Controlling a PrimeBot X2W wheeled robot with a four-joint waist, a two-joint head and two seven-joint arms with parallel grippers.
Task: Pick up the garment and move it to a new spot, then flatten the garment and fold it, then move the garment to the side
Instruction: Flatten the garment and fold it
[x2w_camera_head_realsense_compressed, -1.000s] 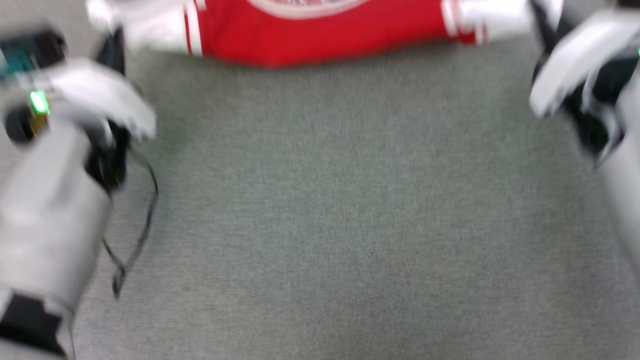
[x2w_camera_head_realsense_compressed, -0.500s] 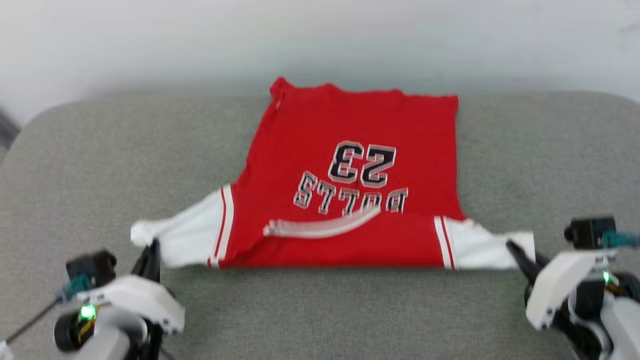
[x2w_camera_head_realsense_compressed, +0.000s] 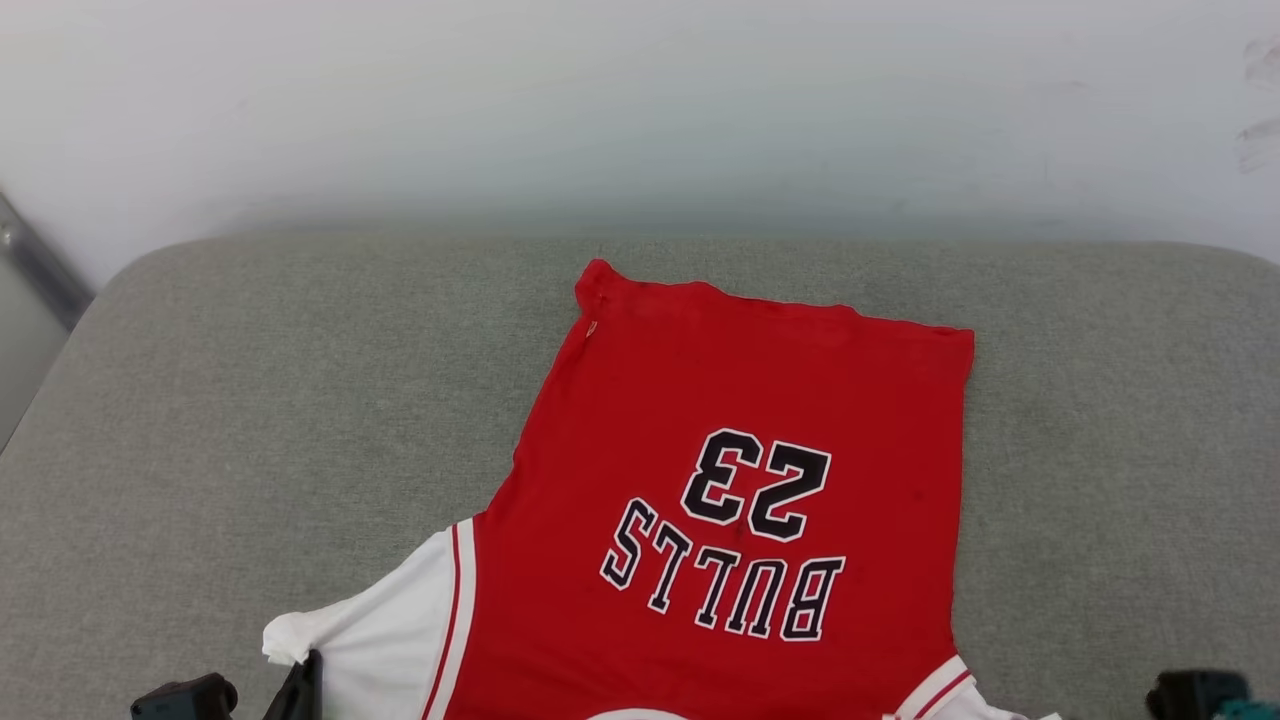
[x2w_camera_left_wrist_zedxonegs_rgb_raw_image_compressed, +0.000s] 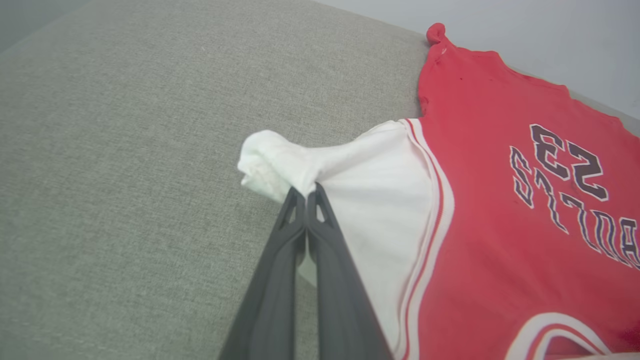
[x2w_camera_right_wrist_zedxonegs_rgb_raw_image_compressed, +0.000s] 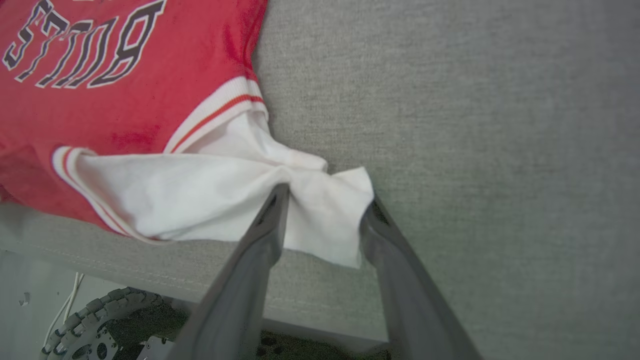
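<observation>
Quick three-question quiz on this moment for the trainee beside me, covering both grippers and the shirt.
1. True or false: the left gripper is shut on a white sleeve of the garment.
2. The right gripper has its jaws: A) shut on cloth; B) open, white cloth between them; C) open, well clear of the garment.
3. Which numerals are printed on the garment?
Key: 1 true; 2 B; 3 23.
</observation>
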